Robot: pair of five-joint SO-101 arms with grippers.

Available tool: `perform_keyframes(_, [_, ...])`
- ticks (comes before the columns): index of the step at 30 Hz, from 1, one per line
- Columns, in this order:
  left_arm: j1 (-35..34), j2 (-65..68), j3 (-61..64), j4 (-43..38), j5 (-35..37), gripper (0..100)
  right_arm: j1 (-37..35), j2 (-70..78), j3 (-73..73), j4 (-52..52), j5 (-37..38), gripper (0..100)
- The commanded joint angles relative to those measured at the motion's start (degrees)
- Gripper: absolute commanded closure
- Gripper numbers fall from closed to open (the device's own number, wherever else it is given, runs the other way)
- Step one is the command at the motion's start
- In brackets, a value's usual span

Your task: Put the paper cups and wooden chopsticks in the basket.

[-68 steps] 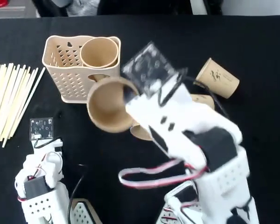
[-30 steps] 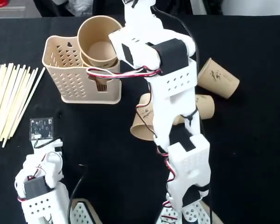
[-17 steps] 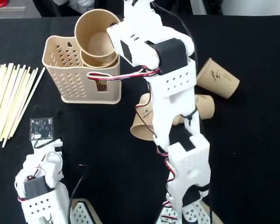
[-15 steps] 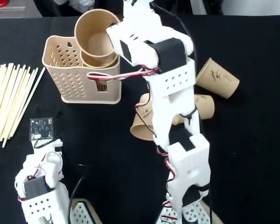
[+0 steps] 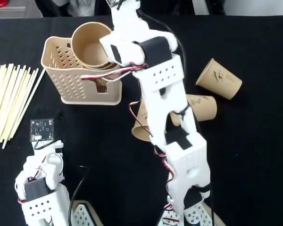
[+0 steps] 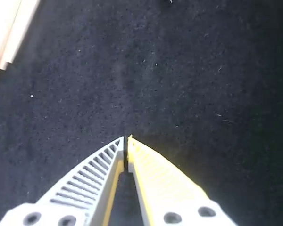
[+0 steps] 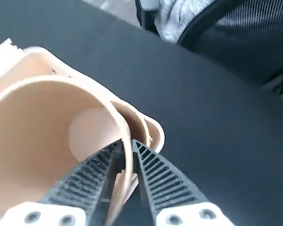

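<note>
Gripping the paper cup by its wall, R tool holds it tilted over the basket so release drops it in; L tool closed, empty, above counter; chopsticks lie near basket

The right gripper pinches the rim of a paper cup — just over the basket.

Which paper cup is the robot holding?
The cup over the basket, rim pinched by the right gripper; the loose ones lie tipped on the table.
</note>
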Motion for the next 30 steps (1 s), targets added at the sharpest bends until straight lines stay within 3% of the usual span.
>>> perform_keyframes(1, [0.31, -0.18, 1.01, 0.26, -0.26, 97, -0.70, 0.48, -0.48, -1.23, -0.09, 93.3])
perform_keyframes(5, [0.31, -0.18, 1.01, 0.26, -0.26, 97, -0.70, 0.48, -2.68, -0.53, 0.00, 69.9])
perform_keyframes(7, [0.31, -0.18, 1.01, 0.26, -0.26, 97, -0.70, 0.48, -5.49, 0.44, 0.00, 62.9])
perform_keyframes(18, [0.31, -0.18, 1.01, 0.26, -0.26, 97, -0.44, -0.84, -26.68, 11.43, 0.70, 74.1])
perform_keyframes(22, [0.31, -0.18, 1.01, 0.26, -0.26, 97, 2.90, -10.86, -13.67, 11.43, 10.73, 74.0])
perform_keyframes(27, [0.31, -0.18, 1.01, 0.26, -0.26, 97, -1.23, -30.29, 21.14, 11.25, 23.12, 74.0])
perform_keyframes(30, [0.31, -0.18, 1.01, 0.26, -0.26, 97, -3.25, -42.24, 40.75, 10.73, 26.90, 74.0])
